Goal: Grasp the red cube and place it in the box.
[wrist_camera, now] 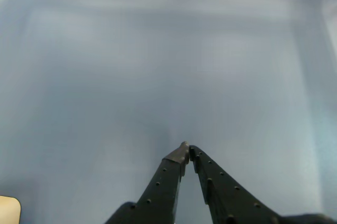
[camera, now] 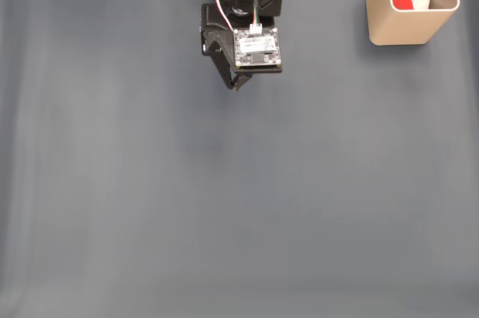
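Note:
The red cube [camera: 403, 1] lies inside the box [camera: 400, 28], a tall beige container at the top right of the fixed view, beside some white crumpled material. My gripper [camera: 236, 84] sits at the top centre of that view, well left of the box, folded back near the arm's base. In the wrist view the gripper [wrist_camera: 186, 149] points out over bare grey-blue cloth, its two black fingers meeting at the tips with nothing between them.
A grey-blue cloth [camera: 224, 198] covers the whole table. The arm's base and a small circuit board [camera: 257, 47] stand at the top centre. A pale beige corner [wrist_camera: 8, 208] shows at the lower left of the wrist view.

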